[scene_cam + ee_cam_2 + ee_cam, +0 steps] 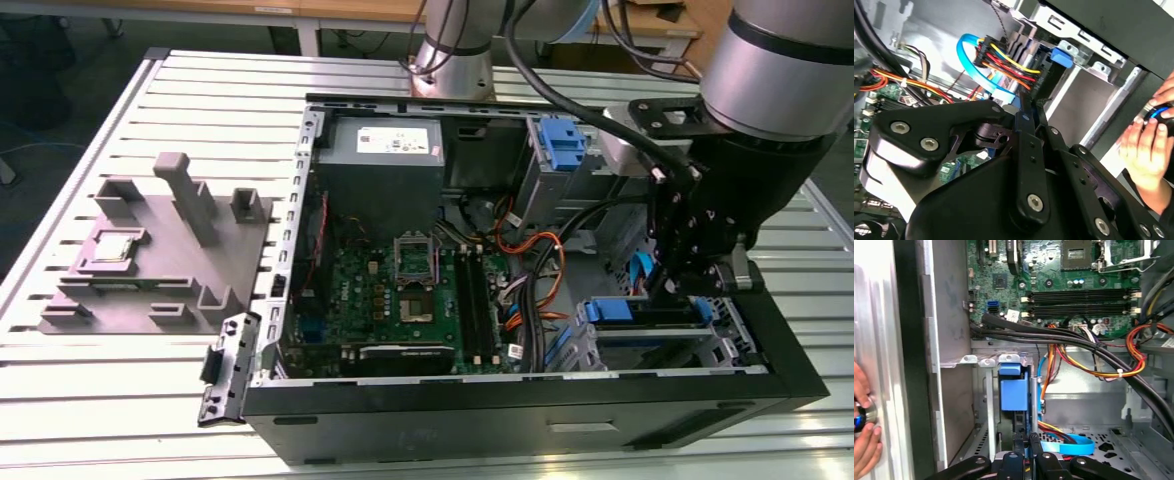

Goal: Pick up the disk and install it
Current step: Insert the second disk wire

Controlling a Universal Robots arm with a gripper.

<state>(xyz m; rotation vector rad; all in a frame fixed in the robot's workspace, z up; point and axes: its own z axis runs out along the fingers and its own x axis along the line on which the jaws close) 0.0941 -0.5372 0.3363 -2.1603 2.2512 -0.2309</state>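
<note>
The gripper [703, 285] is down inside the open computer case [534, 400], at about four o'clock from the motherboard [400, 295]. Its fingers [1026, 442] are together, pinched on the edge of the disk [1014, 395], which stands partly seated in the drive cage [654, 340]. The install step appears under way; pushing the disk home calls for a straight press along the rails.

1. A slatted metal table [160, 400] carries everything.
2. An open black computer case [534, 410] lies on it, toward the exterior view's right.
3. A grey fixture block [160, 250] sits left of the case.
</note>
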